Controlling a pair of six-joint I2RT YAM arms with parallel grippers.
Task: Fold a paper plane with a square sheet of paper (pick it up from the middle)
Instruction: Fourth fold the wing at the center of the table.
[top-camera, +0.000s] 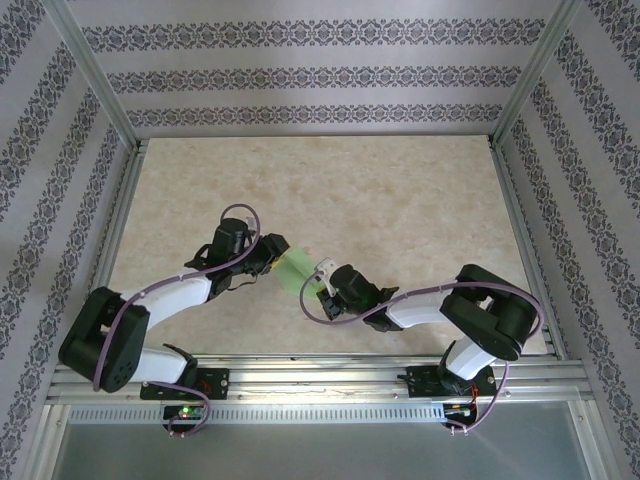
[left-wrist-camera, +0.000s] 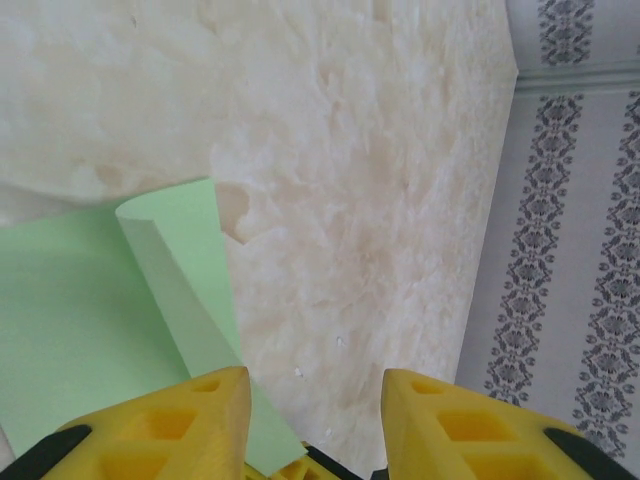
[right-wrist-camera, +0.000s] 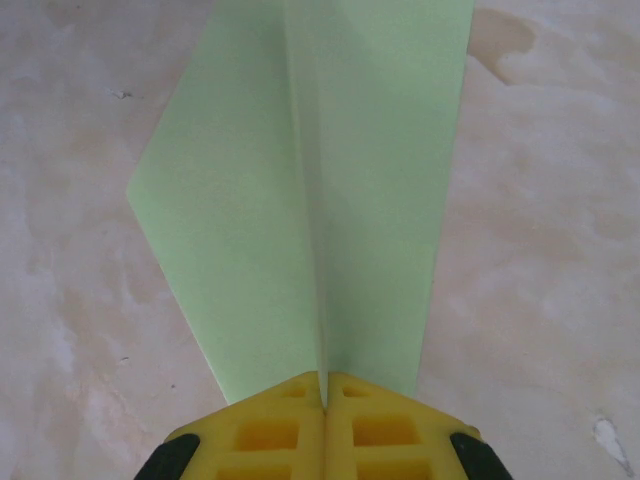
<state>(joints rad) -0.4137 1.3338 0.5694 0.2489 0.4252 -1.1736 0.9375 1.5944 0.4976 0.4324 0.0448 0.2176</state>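
From above, the green paper (top-camera: 293, 268) sits near the front middle of the table (top-camera: 400, 200), between the left gripper (top-camera: 268, 258) and the right gripper (top-camera: 322, 275).

At the left wrist, the gripper (left-wrist-camera: 315, 405) has its yellow fingers (left-wrist-camera: 190, 420) apart with nothing between them. The paper (left-wrist-camera: 80, 320) lies to the left with one flap curling up.

At the right wrist, the gripper (right-wrist-camera: 325, 385) has its fingers (right-wrist-camera: 265, 430) pinched together on the raised centre crease of the paper (right-wrist-camera: 240, 200).
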